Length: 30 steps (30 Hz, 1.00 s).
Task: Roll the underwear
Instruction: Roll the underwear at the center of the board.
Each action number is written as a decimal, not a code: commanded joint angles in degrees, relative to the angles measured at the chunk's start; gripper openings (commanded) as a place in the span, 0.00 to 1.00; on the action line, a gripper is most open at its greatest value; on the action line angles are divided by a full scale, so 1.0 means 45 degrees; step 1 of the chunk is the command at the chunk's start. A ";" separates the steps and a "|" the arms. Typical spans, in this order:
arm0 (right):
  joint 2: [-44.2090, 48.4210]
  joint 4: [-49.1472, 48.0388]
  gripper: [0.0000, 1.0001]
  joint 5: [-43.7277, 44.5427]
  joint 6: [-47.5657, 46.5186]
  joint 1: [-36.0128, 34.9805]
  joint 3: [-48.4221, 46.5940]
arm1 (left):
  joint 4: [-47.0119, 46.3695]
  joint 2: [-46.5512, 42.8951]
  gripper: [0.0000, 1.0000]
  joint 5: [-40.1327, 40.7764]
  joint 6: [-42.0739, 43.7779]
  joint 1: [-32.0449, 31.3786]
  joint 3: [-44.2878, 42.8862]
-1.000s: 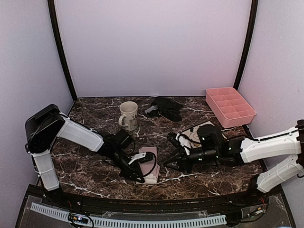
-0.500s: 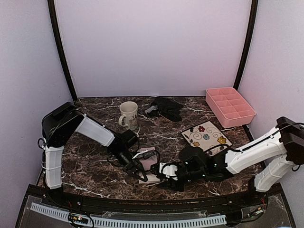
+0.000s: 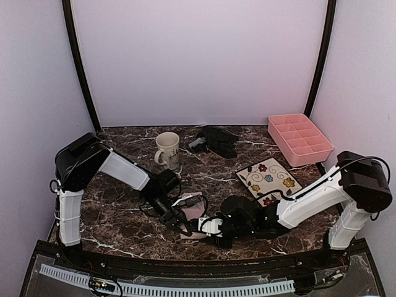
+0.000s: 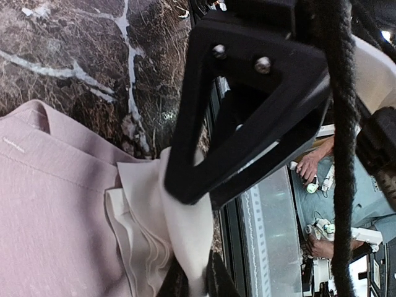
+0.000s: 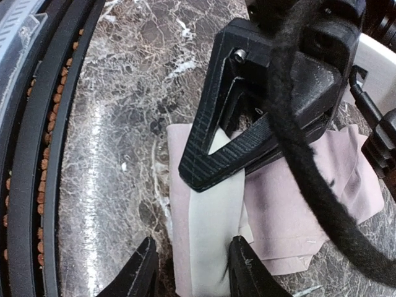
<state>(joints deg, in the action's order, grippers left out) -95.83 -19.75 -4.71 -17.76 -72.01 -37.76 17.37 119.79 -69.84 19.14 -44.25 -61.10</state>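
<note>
Both grippers at the pink underwear [image 5: 297, 204].
The left gripper [image 4: 197, 286] pinches its white edge between the fingertips; the right gripper [image 5: 193, 272] has its fingers spread apart, one on each side of this same edge.

The pale pink underwear [image 5: 275, 216] is soft matt cloth with a stitched hem and a whiter folded band, the table [image 5: 117, 142] under it is glossy, veined marble-look stone, and the right gripper [image 5: 195, 272] over it is matt black plastic.
</note>
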 commanded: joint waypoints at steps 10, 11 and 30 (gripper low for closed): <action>-0.0853 0.1417 0.00 -0.0216 -0.0108 0.0030 -0.1244 | 0.0181 0.0187 0.29 0.1400 0.0385 0.0146 0.0507; -0.0804 0.1668 0.00 -0.0637 0.0143 0.0128 -0.1356 | -0.0068 -0.0083 0.35 0.1507 0.0214 0.0248 0.0682; -0.2386 0.5797 0.00 -0.7923 0.4871 0.2774 -0.4264 | -0.5519 -1.1588 0.56 0.9887 -0.0612 0.1188 0.6867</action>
<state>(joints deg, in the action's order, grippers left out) -103.33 2.90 -29.63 -1.26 -62.72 -54.81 -5.10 73.56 -35.90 13.45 -37.52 -33.12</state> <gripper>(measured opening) 0.068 0.556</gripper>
